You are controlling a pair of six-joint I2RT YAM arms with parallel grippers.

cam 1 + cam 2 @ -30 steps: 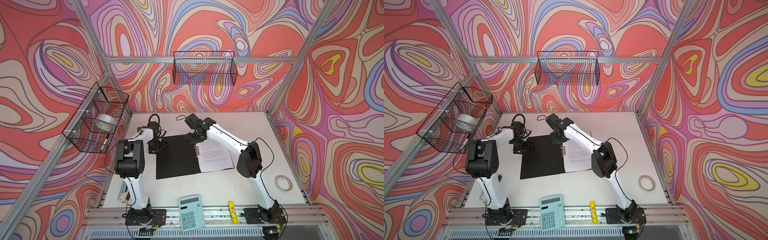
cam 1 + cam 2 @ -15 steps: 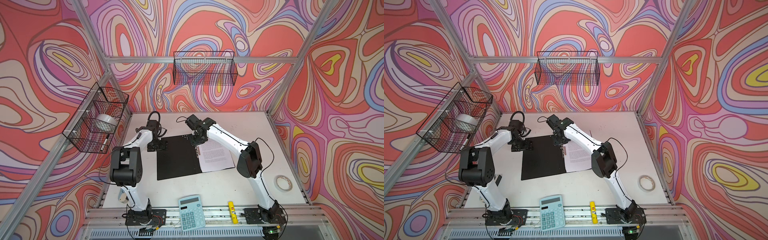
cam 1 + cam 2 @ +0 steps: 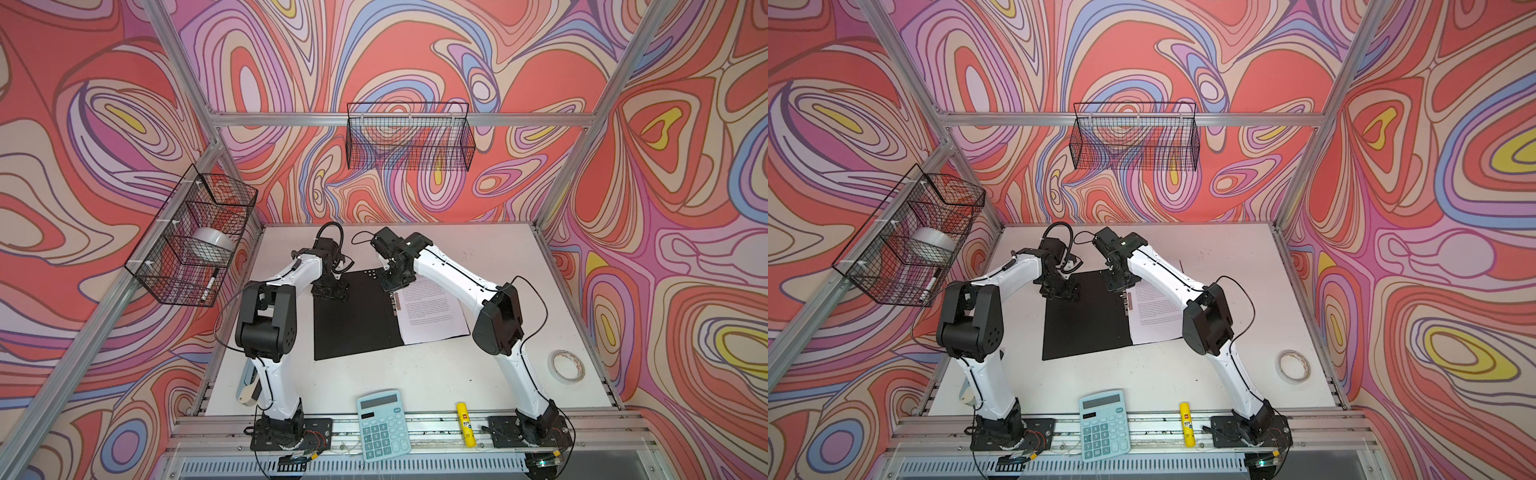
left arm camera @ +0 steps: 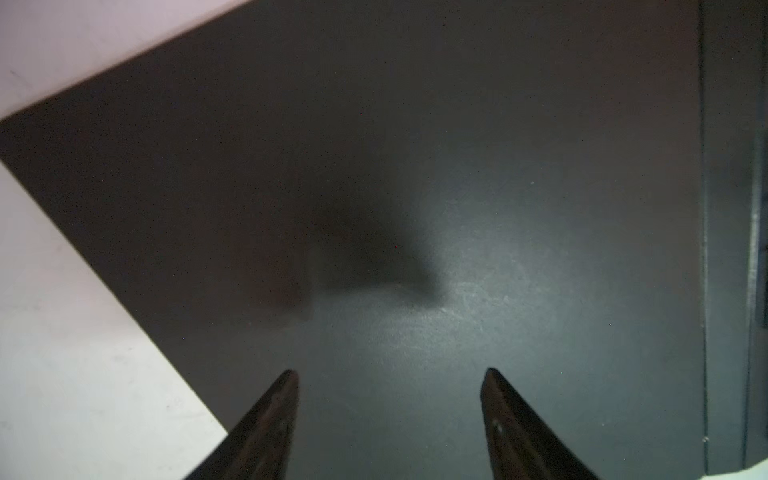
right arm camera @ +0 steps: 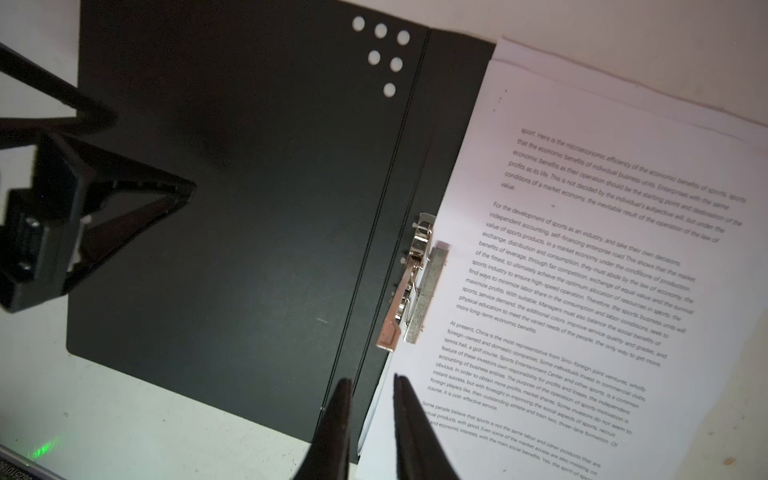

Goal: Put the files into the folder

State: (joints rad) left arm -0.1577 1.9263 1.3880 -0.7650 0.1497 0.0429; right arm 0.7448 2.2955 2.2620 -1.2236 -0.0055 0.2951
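Two robot arms meet over an open folder (image 3: pixel 353 324) lying black side up in the middle of the worktop (image 3: pixel 415 374). At the folder's 11 o'clock corner the left end effector (image 3: pixel 330 291) is poised over the bare black flap, its fingers (image 4: pixel 270 415) spread apart with nothing between them. At the 12 o'clock end of the spine the right end effector (image 3: pixel 392 284) points down where the black card meets paper. Its fingers (image 5: pixel 340 415) are drawn nearly together with a slim gap, and they pinch nothing. Just beside it, the metal clip bar (image 5: pixel 415 286) overlaps the margin of the files (image 3: pixel 432 309), which lie flat, print up, on the folder's 3 o'clock half. A tape roll (image 3: pixel 566 365) sits at the worktop's 4 o'clock edge.
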